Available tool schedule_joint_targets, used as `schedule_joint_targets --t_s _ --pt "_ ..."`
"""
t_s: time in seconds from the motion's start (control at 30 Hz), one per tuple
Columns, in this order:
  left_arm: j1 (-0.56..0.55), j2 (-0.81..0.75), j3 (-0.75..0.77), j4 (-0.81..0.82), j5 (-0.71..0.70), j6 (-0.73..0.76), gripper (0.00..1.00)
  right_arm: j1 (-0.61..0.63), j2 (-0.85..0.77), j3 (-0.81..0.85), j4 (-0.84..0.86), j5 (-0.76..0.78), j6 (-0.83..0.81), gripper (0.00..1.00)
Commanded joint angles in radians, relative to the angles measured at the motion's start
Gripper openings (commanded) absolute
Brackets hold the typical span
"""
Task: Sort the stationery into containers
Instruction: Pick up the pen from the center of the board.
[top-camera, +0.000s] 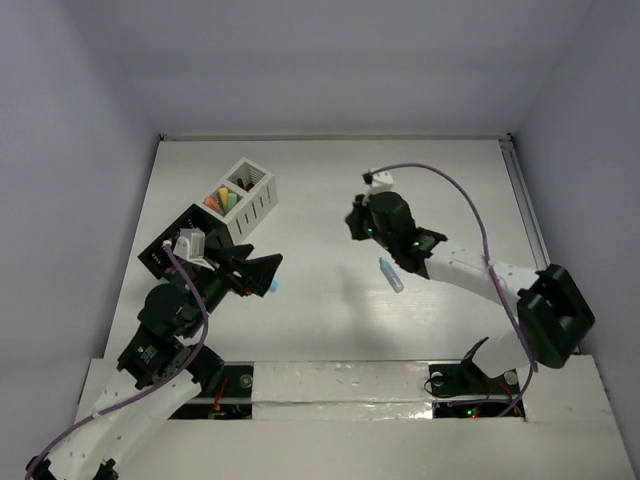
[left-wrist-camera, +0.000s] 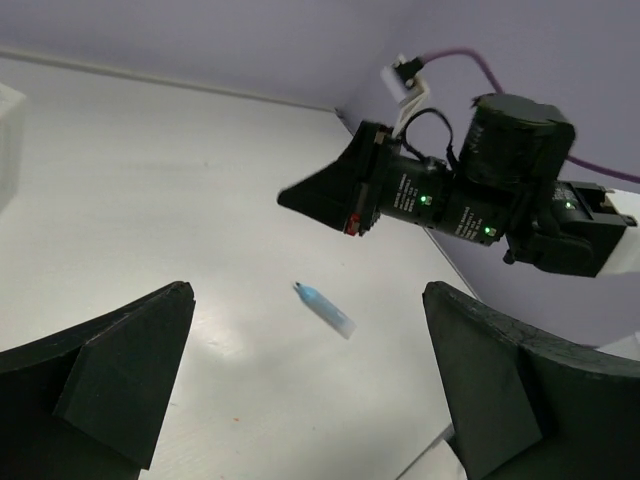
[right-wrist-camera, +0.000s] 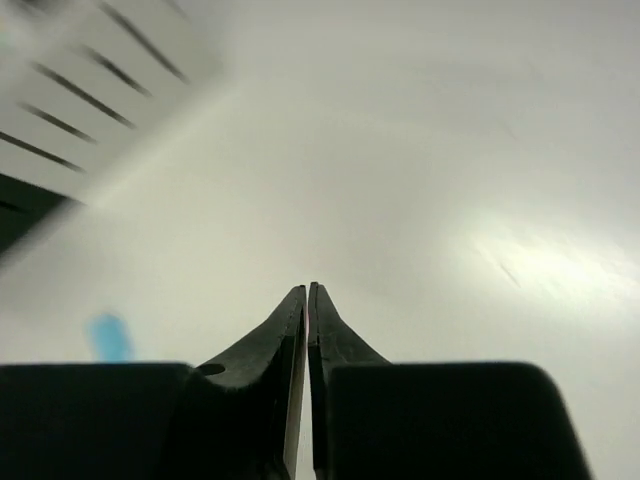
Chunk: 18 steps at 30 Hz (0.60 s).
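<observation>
A: Ahead of the left gripper (top-camera: 265, 272), a blue marker (left-wrist-camera: 324, 309) is showing: a short stick with a light blue body, a darker pointed tip and a paler far end. Cannot tell whether it is resting on the table (left-wrist-camera: 150, 200).

B: Left jaws are standing fully apart, holding nothing. The marker is sitting well clear of both fingers (left-wrist-camera: 120, 370), in line with the gap. The right gripper (left-wrist-camera: 290, 197) is hanging above and beyond it, jaws pressed together on nothing.

A: Top view is placing the marker behind the right jaws' tips, just beside that wrist. It is also showing the white container (top-camera: 258, 205) holding orange, yellow and green pieces (top-camera: 222, 198), and the black container (top-camera: 158, 255) behind the left jaws, partly hidden.

B: Right wrist view is not catching the marker clearly. It is giving only a blurred blue patch (right-wrist-camera: 108, 336) left of the shut jaws.
</observation>
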Motion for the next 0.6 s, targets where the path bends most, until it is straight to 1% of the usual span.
schedule_joint_targets --t_s 0.0,0.03,0.07,0.1,0.13,0.2,0.23,0.33,0.37,0.47,0.57 --pt "0.007 0.022 -0.075 0.169 0.116 -0.072 0.99 -0.115 -0.161 -0.116 -0.356 0.043 0.090 0.12" --pt "0.007 0.031 -0.095 0.208 0.121 -0.082 0.99 -0.143 -0.190 -0.132 -0.411 0.034 0.092 0.24" --pt "0.007 0.042 -0.112 0.227 0.124 -0.098 0.99 -0.170 -0.216 -0.156 -0.450 0.028 0.092 0.33" --pt "0.007 0.071 -0.141 0.239 0.129 -0.105 0.99 -0.195 -0.249 -0.167 -0.508 0.020 0.074 0.45" --pt "0.007 0.087 -0.155 0.270 0.133 -0.114 0.99 -0.250 -0.252 -0.172 -0.537 0.008 0.064 0.59" --pt "0.007 0.134 -0.192 0.307 0.158 -0.135 0.99 -0.292 -0.240 -0.172 -0.588 -0.035 0.017 0.69" --pt "0.007 0.146 -0.204 0.339 0.166 -0.141 0.99 -0.304 -0.203 -0.164 -0.606 -0.055 0.009 0.72" --pt "0.007 0.186 -0.236 0.379 0.190 -0.161 0.99 -0.304 -0.139 -0.138 -0.593 -0.130 -0.014 0.75" --pt "0.007 0.191 -0.243 0.385 0.195 -0.166 0.99 -0.304 -0.087 -0.127 -0.591 -0.151 -0.020 0.75" --pt "0.007 0.190 -0.266 0.391 0.193 -0.174 0.99 -0.304 0.019 -0.086 -0.599 -0.178 -0.052 0.75" --pt "0.007 0.182 -0.282 0.387 0.183 -0.174 0.99 -0.304 0.056 -0.090 -0.567 -0.214 -0.060 0.72"
